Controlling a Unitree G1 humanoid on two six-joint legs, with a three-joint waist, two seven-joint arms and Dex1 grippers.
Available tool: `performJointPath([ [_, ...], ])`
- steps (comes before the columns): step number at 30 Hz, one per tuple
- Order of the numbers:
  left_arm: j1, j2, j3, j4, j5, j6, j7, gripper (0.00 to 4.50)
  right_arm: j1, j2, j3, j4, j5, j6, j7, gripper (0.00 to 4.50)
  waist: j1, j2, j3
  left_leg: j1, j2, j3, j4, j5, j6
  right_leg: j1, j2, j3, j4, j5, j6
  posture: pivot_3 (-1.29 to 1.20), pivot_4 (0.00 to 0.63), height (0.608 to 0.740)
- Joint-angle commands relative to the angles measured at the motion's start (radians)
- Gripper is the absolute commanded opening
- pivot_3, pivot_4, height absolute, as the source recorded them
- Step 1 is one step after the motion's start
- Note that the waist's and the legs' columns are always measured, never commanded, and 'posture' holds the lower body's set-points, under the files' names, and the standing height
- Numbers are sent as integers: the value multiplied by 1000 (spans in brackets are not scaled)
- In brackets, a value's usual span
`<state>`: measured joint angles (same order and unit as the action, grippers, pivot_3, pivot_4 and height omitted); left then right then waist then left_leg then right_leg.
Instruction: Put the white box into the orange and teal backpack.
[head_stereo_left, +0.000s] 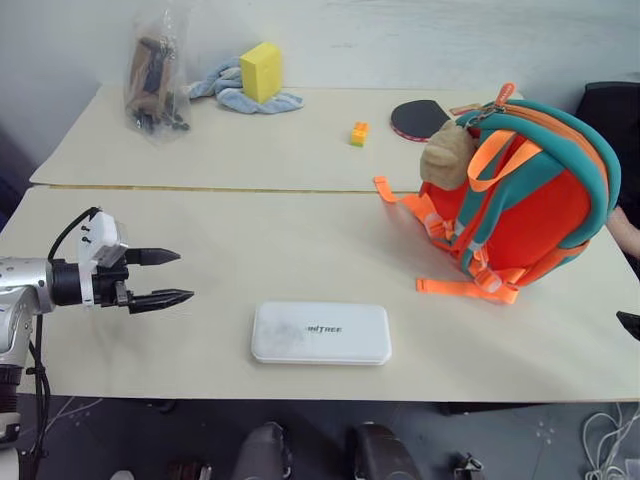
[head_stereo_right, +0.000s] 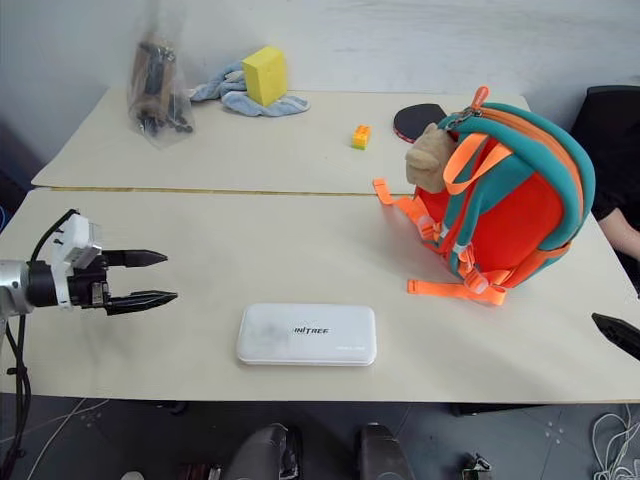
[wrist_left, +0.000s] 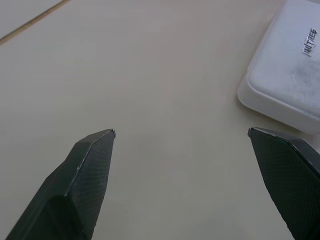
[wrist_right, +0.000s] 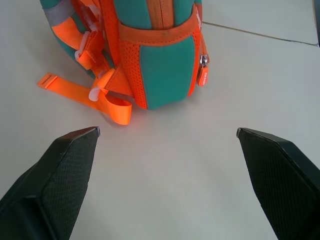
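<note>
So the orange and teal backpack (head_stereo_left: 520, 200) is the biggest thing here, sitting upright on the right side of the near table (head_stereo_left: 200, 250), straps trailing toward the middle and a plush animal head (head_stereo_left: 447, 155) on its front. It looks like soft neoprene-ish stuff, so I'd guess it sags or slides if you push on it, and the opening won't hold itself wide. Can't tell from any angle whether the zipper is open; the right wrist view just gives a teal side panel and a zipper pull (wrist_right: 202, 75). The white box (head_stereo_left: 321, 332) lies flat near the front edge of the table, well apart from the pack. It reads as a stiff, smooth, light case with rounded corners, probably slippery, and flat enough that fingers have little to get under. I'd take it across the short width, near the middle. Left gripper (head_stereo_left: 172, 276) hovers off to the left of the box, fingers spread wide, nothing in them. Right gripper (wrist_right: 167, 132) is also spread and empty, pointed at the pack's base; in the head views it's just a dark tip at the right edge. The box's underside and the pack's far side are hidden.
</note>
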<state>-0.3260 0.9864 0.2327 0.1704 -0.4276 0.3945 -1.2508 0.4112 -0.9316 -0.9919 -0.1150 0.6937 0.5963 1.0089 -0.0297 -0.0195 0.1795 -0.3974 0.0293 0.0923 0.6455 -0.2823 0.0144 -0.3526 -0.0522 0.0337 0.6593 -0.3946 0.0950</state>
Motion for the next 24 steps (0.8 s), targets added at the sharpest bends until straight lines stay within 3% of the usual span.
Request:
performJointPath([
  [1,-10,-2,10,-25,-9,-17,0,4477,-5,3,-36,-32,0,5,-18,4500,-1,0,0,0,0,0,0,0,0,0,0,0,0,0,0,0,150,740],
  [14,-36,-28,-54,-73,-12,25,22,4477,36,13,-14,-154,-18,14,-23,4500,0,0,0,0,0,0,0,0,0,0,1,0,0,0,0,0,150,740],
  [18,-20,-22,-92,-136,-20,31,-32,3646,47,4,49,-272,4,36,3,3323,-1,0,0,0,0,0,1,0,0,0,1,0,0,0,0,0,150,740],
  [24,45,-16,-183,-217,39,-21,-70,1815,6,-15,301,-430,-30,15,18,1263,-3,0,0,0,1,0,1,0,-1,0,2,1,0,0,0,0,150,740],
])
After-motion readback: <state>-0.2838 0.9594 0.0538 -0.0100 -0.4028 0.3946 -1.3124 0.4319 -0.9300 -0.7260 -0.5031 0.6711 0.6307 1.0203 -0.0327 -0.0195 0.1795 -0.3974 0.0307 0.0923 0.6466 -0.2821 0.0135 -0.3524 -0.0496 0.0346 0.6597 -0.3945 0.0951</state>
